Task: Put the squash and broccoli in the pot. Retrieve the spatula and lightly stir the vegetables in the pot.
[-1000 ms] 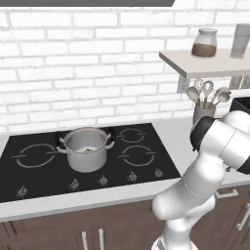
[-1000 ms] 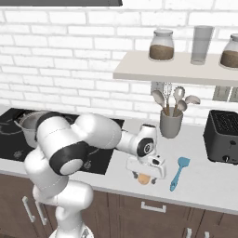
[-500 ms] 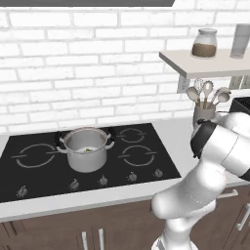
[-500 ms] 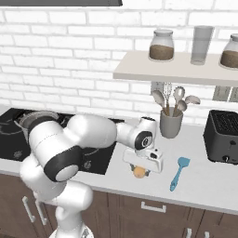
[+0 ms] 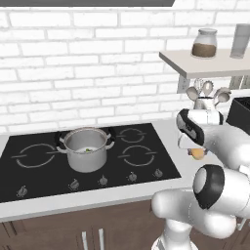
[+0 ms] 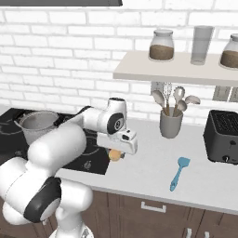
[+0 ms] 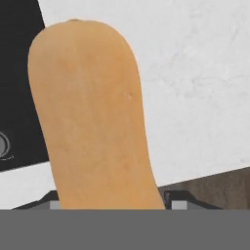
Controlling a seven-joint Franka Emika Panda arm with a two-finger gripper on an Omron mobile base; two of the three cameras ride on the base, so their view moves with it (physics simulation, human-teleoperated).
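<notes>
White brick backs the table where the gripper (image 6: 116, 154) has its jaws closed on the squash (image 7: 93, 117), right of the hob. Best lift it straight and high, carry it left over the pot (image 5: 86, 148), and release low inside.

1. One squash (image 7: 95, 117).
2. One pot (image 5: 87, 148), something small and green inside.
3. One spatula (image 6: 178, 173).
4. Two brown-filled jars (image 6: 161, 45) (image 6: 230, 52), one glass (image 6: 201, 44).
5. One toaster (image 6: 223, 135).
6. One utensil crock (image 6: 170, 123).
7. Five stove knobs (image 5: 103, 180).
</notes>
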